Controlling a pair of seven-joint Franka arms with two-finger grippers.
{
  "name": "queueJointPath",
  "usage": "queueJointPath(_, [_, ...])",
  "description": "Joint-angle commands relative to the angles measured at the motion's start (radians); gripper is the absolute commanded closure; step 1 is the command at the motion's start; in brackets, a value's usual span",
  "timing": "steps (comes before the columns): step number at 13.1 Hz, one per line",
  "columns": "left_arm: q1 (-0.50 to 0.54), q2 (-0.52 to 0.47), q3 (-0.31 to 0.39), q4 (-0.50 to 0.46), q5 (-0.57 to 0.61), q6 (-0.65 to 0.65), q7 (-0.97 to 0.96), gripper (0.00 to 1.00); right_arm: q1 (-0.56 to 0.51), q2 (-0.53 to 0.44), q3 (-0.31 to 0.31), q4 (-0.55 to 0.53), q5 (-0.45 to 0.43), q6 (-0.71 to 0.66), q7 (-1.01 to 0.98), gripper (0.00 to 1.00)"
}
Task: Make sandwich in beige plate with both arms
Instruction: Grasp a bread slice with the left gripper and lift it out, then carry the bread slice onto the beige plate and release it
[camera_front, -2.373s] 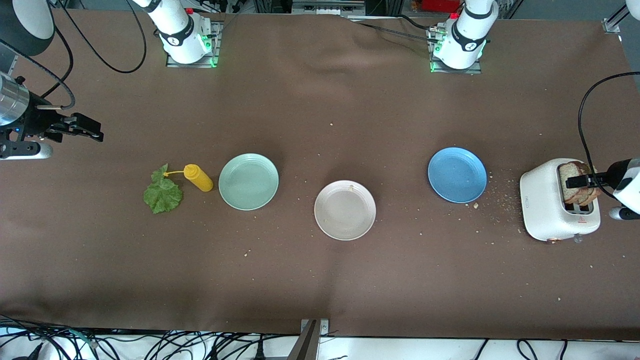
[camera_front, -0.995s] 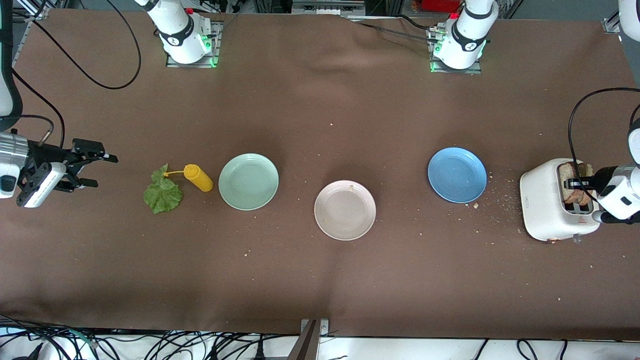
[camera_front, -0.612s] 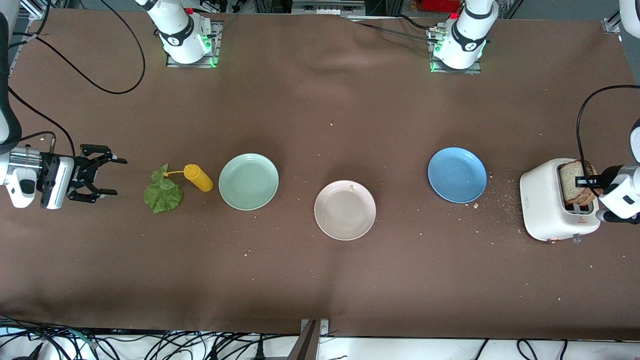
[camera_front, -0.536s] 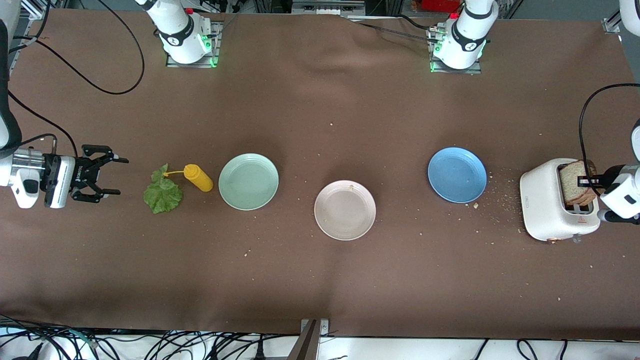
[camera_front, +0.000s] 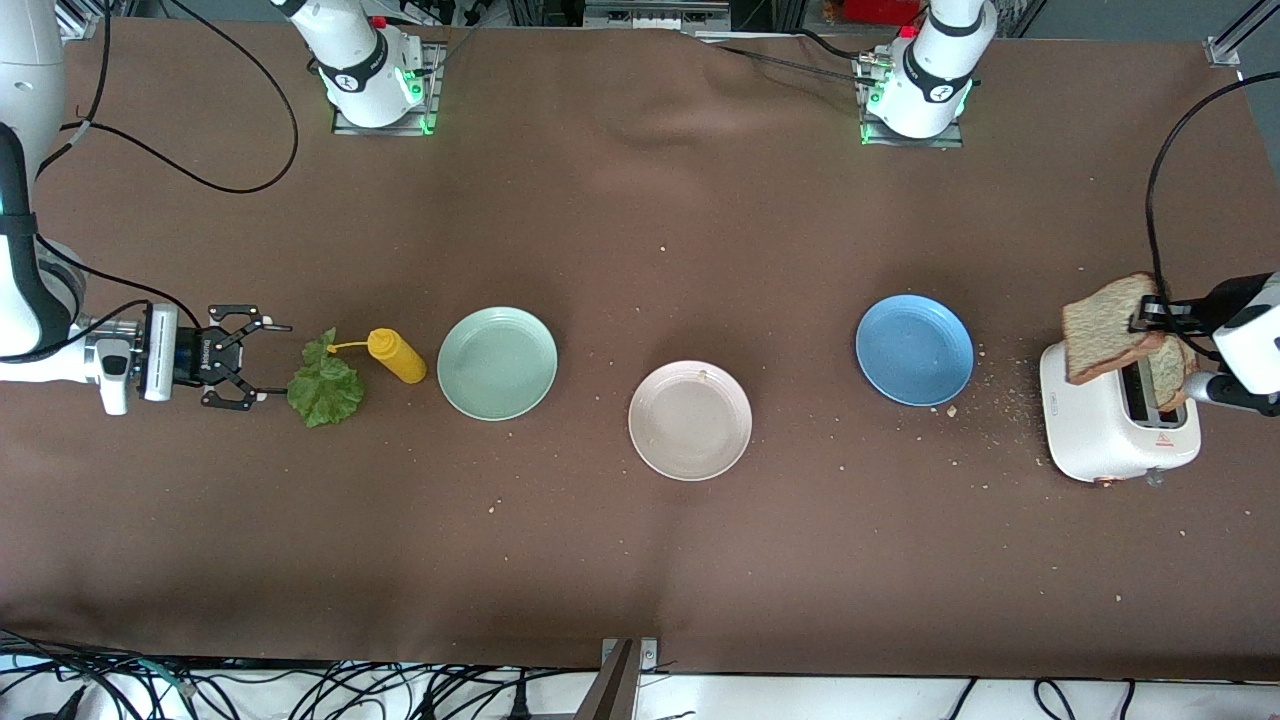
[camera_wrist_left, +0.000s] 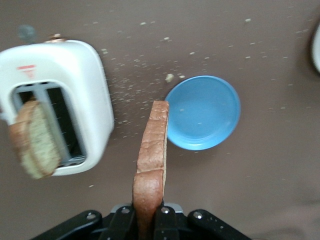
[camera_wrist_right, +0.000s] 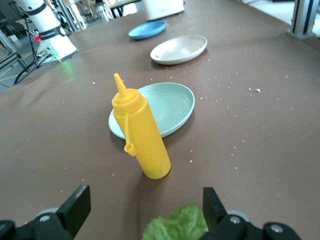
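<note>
Now 3 plates (camera_front: 690, 420), 2 bread slices: left tool (camera_front: 1140, 318) grasping 1 slice (camera_front: 1098, 340), right tool (camera_front: 262, 362) released.

Right claw (camera_wrist_right: 145, 207) open, fingers (camera_wrist_right: 75, 205) spread low over brown tabletop (camera_wrist_right: 250, 125), lettuce leaf (camera_wrist_right: 177, 225) edge btwn them. Yellow squeeze bottle (camera_wrist_right: 142, 137) upright just past leaf, cap tethered. Mint-green plate (camera_wrist_right: 172, 107) next, bottle overlapping its rim in view. Then beige plate (camera_wrist_right: 179, 49), blue plate (camera_wrist_right: 147, 29), white toaster (camera_wrist_right: 162, 7). Crumbs scattered. Left arm base (camera_wrist_right: 45, 27) w/ green light.
</note>
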Motion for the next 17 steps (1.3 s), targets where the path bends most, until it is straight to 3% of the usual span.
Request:
queueJointPath(1, [-0.023,0.031,0.004,0.005,-0.209,-0.016,-0.063,1.0,-0.016,0.07,0.012,0.005,0.103,-0.067,-0.146,0.01])
queueJointPath(5, [-0.21,0.19,0.004,0.021,-0.478,0.015,-0.414,1.0,-0.007,0.159,0.026,0.001,0.198,-0.102,-0.264,0.01])
queueJointPath(10, [-0.313,0.383,0.004,0.015,-0.806,0.228,-0.331,1.0,-0.007,0.238,0.103,0.001,0.273,-0.133,-0.308,0.01])
queueJointPath(13, [-0.403,0.458,0.003,0.015,-0.85,0.439,-0.235,1.0,-0.004,0.255,0.135,-0.027,0.308,-0.134,-0.309,0.01])
queueJointPath(15, [-0.423,0.475,0.004,0.013,-0.882,0.484,-0.179,1.0,-0.003,0.255,0.136,-0.039,0.308,-0.136,-0.309,0.01])
queueJointPath(17, [-0.437,0.494,0.004,0.013,-0.882,0.526,-0.174,1.0,-0.001,0.255,0.156,-0.047,0.308,-0.134,-0.308,0.17])
